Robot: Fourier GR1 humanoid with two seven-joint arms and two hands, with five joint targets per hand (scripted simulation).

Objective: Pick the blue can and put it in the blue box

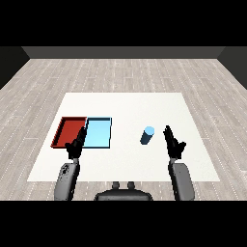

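Both forearms come in from the lower corners, nearest the viewer, each ending in a black hand raised over the white counter (pixel 125 164). On the right hand (pixel 173 144) the fingers (pixel 167 131) are straight and a little apart, pointing away up the counter and holding nothing. On the left hand (pixel 76 145) they are likewise straight and empty, and they overlap the near edge where the red tray (pixel 61 129) meets the blue tray (pixel 109 132).

Between the blue tray and the right hand stands the blue can (pixel 147 135), alone on the counter and touching neither. It lies just to the left of the right fingers and at about the same depth, so the right hand is plainly the nearer; the left hand is well apart from it, beyond the blue tray.

Its long axis seems upright, with the pale top face turned upward and showing a slight lean to the right in this view. By my reading, the reach has not yet closed: a short move leftward would bring the right hand's palm against the can's side.
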